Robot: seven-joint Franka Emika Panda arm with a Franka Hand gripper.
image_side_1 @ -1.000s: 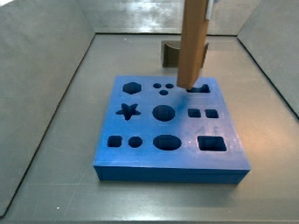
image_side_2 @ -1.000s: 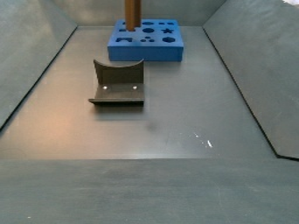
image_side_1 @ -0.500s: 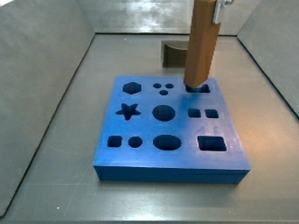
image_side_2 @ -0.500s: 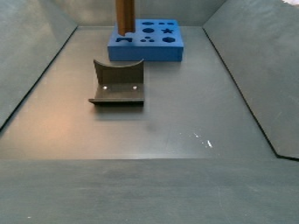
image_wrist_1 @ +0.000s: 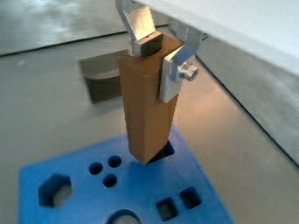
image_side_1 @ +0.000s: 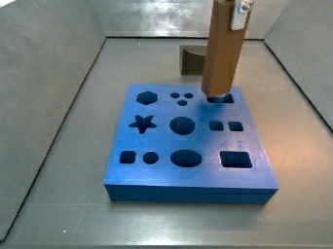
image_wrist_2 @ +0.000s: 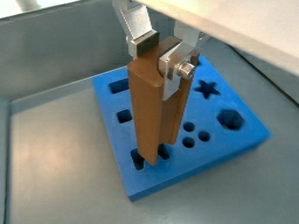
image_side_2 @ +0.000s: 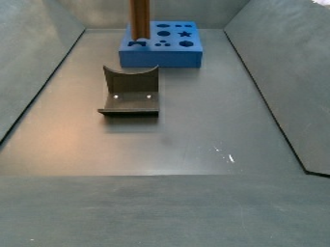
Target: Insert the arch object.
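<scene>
Now, left to right in a side view: bare grey table (image_side_1: 53, 146) with its wall rising at the edge, then the blue board (image_side_1: 189, 141) lying flat on it. Board cutouts from its left side: hexagon (image_side_1: 147, 97), star (image_side_1: 143, 124), a small squarish hole near the front corner; round holes through the middle; square cutouts along the right edge. Arch (image_side_1: 221, 49), a tall brown bar, stands upright at the board's far right corner, its lower end at a cutout there. Whether the end is inside the cutout or only just above it cannot be told from this view. Behind the board, a dark fixture (image_side_1: 193, 58) shows partly, the bar in front of it.

Both wrist views: end effector (image_wrist_1: 158, 54) clamped on the arch's upper end, silver finger plates (image_wrist_1: 142, 31) pressed against opposite faces of the wood. Same grip seen again (image_wrist_2: 159, 52), with the arch (image_wrist_2: 146, 109) running down toward a dark slot at the board's (image_wrist_2: 117, 131) edge. Its lower tip hovers just above that slot (image_wrist_1: 149, 156).

Far side view: fixture (image_side_2: 130, 90) stands on open table (image_side_2: 194, 164) in the foreground, well apart from the board (image_side_2: 164, 45), which sits at the far end. Arch (image_side_2: 139, 17) rises from the board's left end and runs out of the picture; end effector not visible here.
</scene>
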